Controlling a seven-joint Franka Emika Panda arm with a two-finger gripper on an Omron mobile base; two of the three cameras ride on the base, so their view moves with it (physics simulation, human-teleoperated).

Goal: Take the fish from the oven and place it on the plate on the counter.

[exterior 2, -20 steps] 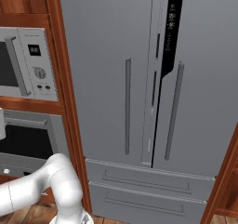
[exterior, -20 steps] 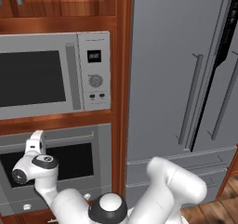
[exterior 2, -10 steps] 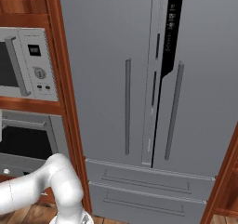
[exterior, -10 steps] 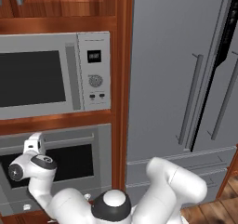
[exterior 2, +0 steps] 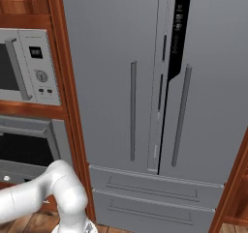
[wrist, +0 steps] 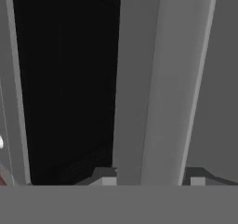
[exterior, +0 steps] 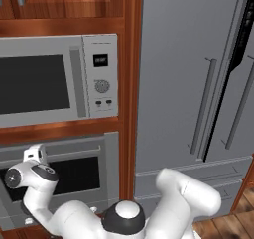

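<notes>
A tall grey fridge (exterior: 198, 84) is taking up the wall right of the oven (exterior: 74, 168), and a microwave (exterior: 59, 77) is sitting just above the oven. The oven door is looking slightly open, so the task is barely starting: opening it further, reaching the fish and carrying it to the plate are all waiting. The fish is presumably lying inside the oven, hidden. The gripper (wrist: 148, 181) is straddling the oven's bar handle (wrist: 160, 83), its jaws half-spread either side; whether they are pinching it I cannot tell.
</notes>
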